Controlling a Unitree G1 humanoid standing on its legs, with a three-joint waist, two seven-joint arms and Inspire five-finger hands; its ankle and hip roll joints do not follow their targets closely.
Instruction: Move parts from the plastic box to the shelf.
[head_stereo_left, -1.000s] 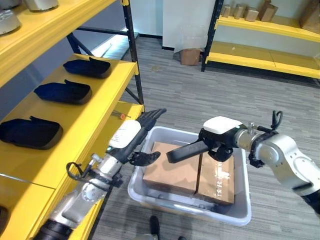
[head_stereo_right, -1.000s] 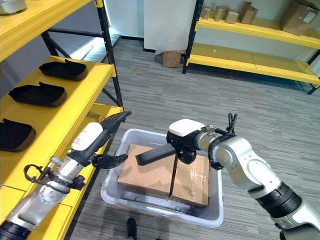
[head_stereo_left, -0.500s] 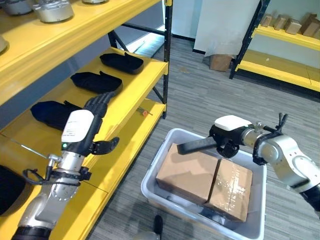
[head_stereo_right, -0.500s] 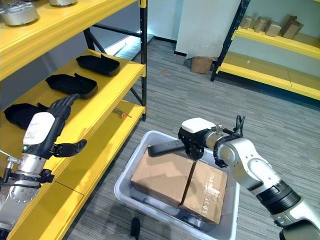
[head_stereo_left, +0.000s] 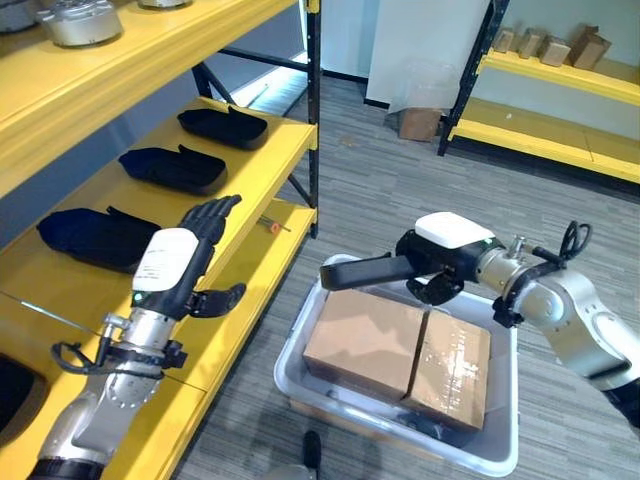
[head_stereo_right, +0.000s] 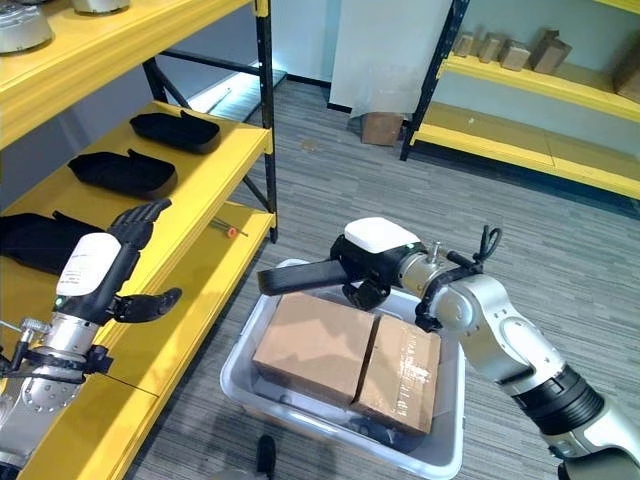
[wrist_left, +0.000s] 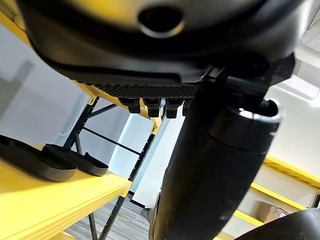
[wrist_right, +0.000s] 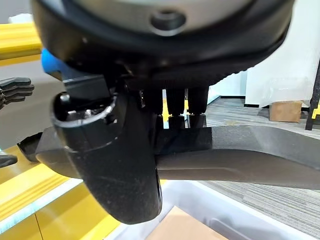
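1. Your right hand (head_stereo_left: 440, 265) hangs over the far rim of the plastic box (head_stereo_left: 300, 385), fingers and thumb curled round one end of a long black part (head_stereo_left: 360, 272). The part juts out level toward the shelf (head_stereo_left: 245, 165), clear of the box, which suggests it is mid-carry and not yet set down.

2. The right wrist view bears that out: the part (wrist_right: 240, 150) crosses the frame as a dark bar clamped between the thumb and the row of fingers above it.

3. Your left hand (head_stereo_left: 180, 262) stands upright beside the yellow shelf, fingers straight and slightly spread, thumb stuck out to the side. It holds nothing and touches nothing. It looks posed to receive the part or to steady it onto the shelf, though that is only a reading of its stance.

4. Four black parts (head_stereo_left: 150, 168) already lie in a row on the middle level of the shelf, spaced apart. The gap between the nearest two of them seems the likely spot for the one in your right hand.

5. Two brown cardboard boxes (head_stereo_left: 365, 345) sit side by side in the plastic box, touching along one edge and covering most of its floor. Whether more parts lie beneath them cannot be told.

6. A second yellow rack (head_stereo_left: 545, 130) stands well apart across the grey floor, carrying small cartons.
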